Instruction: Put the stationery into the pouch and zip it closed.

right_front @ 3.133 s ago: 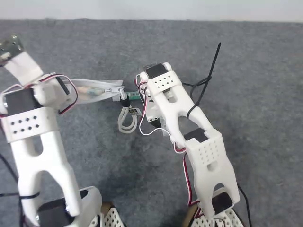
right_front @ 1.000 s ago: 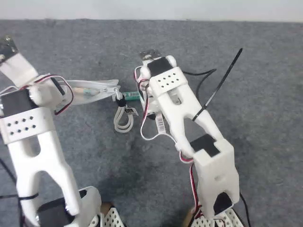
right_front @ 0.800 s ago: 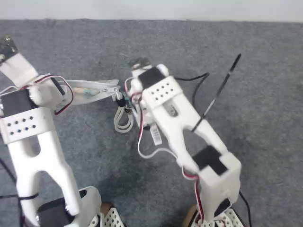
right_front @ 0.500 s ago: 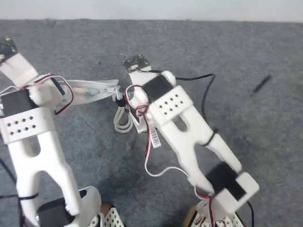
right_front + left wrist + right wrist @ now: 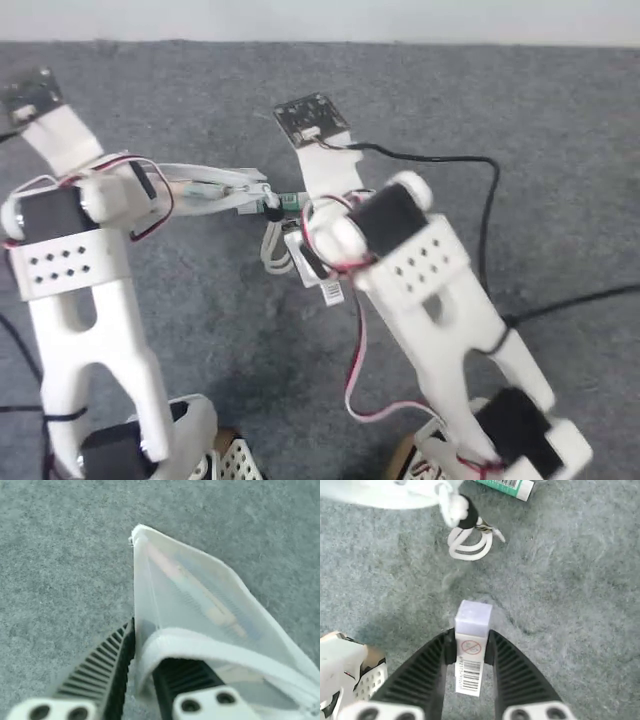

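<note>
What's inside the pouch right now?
Through the sheer pouch, one long pen-like item lies lengthwise inside. Anything deeper is covered by the zipper band and the left pincer. The eraser is outside, in the right pincer.

High cam is fixed above and behind the arm bases, tilted down and forward across the bench to its far edge. Left wrist cam sits just behind the left hand, looking out along it, very close on the pouch. Right wrist cam looks steeply down past the right hand and the eraser in it at mid-bench, sharing the pouch's zip end, cord loop and green-labelled stick with high cam.
</note>
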### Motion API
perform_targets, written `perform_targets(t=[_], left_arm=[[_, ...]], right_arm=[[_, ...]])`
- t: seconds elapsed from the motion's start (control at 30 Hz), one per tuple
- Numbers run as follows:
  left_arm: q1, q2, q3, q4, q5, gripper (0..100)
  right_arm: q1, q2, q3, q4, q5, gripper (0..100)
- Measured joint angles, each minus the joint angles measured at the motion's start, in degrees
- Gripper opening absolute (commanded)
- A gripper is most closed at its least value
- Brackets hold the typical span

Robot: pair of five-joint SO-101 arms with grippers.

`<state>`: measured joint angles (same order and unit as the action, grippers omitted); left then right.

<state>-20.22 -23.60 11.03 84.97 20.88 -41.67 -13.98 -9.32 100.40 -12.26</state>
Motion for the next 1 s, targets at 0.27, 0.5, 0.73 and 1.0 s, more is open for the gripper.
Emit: perform_targets(t=[0.27,0.5,0.73,1.0], left_arm=[[1.7,0.0,-0.7,2.9,-3.9,1],[1.7,0.0,-0.7,3.4,-5.5,1],[1.7,-0.3,-0.7,3.4,-5.5,1],[3.6,-0.3,-0.7,3.4,-5.5,1]], right_arm=[[-2.3,-10.4,11.5,-8.5,0.0,0.6],[-6.3,-20.7,25.9,-22.1,-0.4,0.6],[-6.2,-30.7,40.4,-37.9,-7.9,0.6],[-6.3,-41.4,54.2,-54.2,-11.0,0.6]])
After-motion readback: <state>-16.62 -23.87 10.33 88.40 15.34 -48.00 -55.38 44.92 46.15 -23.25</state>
